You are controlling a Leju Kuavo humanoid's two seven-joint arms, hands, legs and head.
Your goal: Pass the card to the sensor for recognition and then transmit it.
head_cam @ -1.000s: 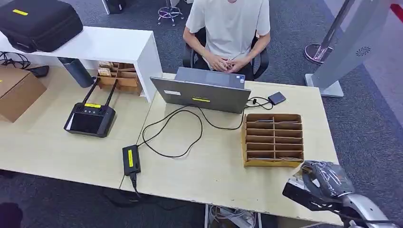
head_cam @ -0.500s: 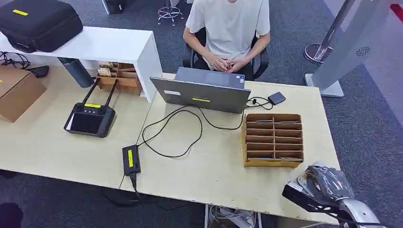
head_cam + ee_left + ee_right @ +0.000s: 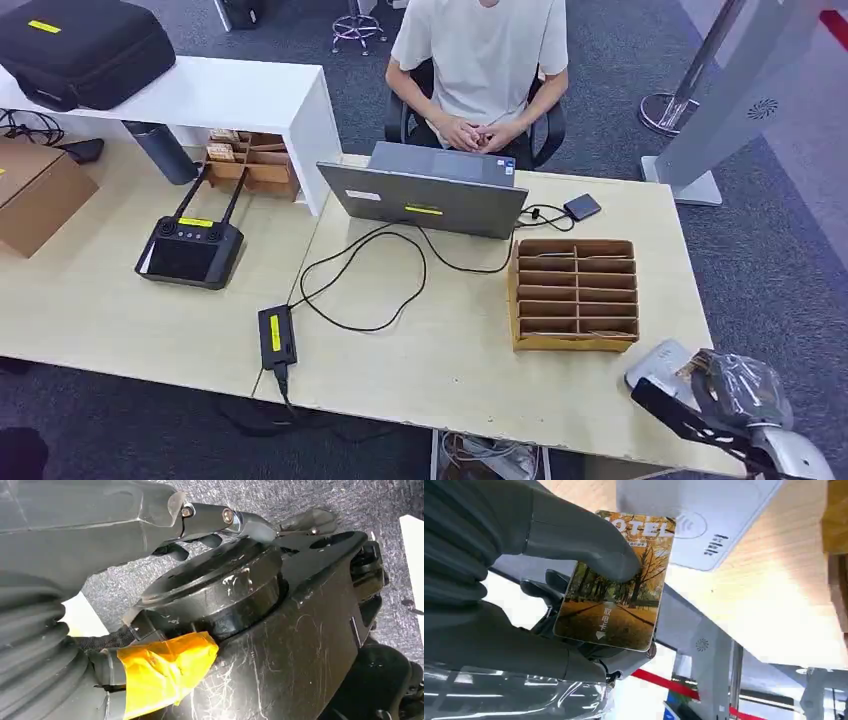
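at the table's near right corner, the right hand (image 3: 539,580) is pinching the hotel card (image 3: 616,585) by one edge, hovering it just beside the white sensor (image 3: 704,520). it is looking thin, stiff, light and probably slick, so an edge pinch suits. left hand (image 3: 100,535): cannot tell its state.

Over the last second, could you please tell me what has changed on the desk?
The right robot hand has drawn back toward the desk's near right corner, uncovering a white flat card sensor. It holds the autumn-tree hotel card. The brown cardboard slot organiser, grey laptop and seated person are unchanged.
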